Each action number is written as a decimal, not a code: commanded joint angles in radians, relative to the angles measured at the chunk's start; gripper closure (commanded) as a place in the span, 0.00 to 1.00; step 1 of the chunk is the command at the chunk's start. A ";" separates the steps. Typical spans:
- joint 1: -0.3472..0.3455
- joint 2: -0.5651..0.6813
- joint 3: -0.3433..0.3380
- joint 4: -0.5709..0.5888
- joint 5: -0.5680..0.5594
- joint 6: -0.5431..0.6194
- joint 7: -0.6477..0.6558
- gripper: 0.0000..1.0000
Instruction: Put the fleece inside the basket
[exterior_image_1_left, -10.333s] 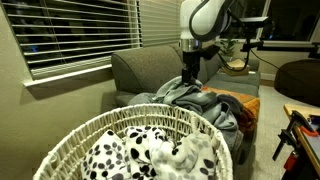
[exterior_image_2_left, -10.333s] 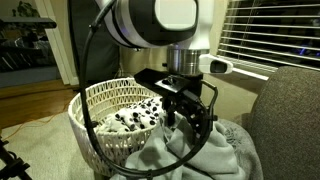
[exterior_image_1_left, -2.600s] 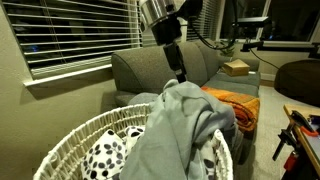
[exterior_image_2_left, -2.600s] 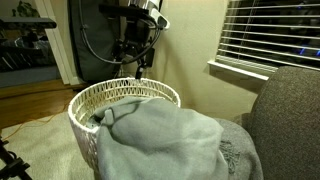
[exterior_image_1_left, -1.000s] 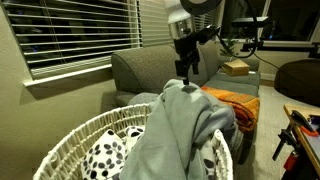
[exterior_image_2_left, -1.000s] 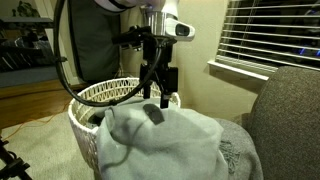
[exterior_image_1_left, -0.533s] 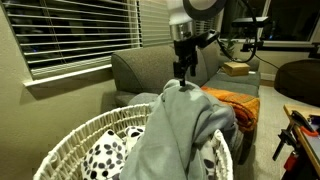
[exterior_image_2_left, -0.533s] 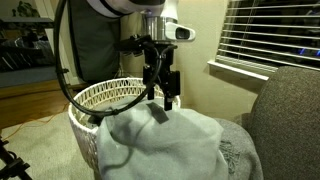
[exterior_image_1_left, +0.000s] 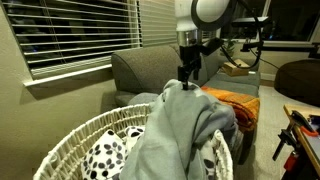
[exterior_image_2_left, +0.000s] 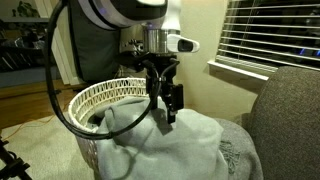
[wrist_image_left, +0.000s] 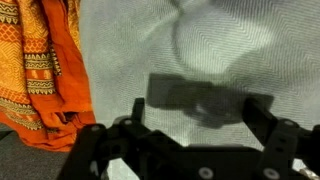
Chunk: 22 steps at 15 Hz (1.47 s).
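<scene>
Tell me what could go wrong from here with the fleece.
Much of the fleece hangs outside the basket rim toward the sofa, so it may slide out. The open gripper is close over it; a grab near the orange blanket could snag that too.

No legible text, label or number on anything.

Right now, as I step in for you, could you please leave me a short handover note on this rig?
Gripper: open, empty, low over the fleece.
Fleece: draped across the rim of the basket, part inside, much of it hanging outside toward the sofa.
Done: the fleece lies partly in the basket.
Left: probably grasp the overhang and tuck it inside.
</scene>
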 joint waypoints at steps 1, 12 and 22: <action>-0.016 0.002 -0.004 -0.030 0.016 0.068 -0.010 0.00; -0.041 0.086 0.012 0.000 0.118 0.151 -0.082 0.00; -0.063 0.136 0.017 0.038 0.183 0.145 -0.159 0.32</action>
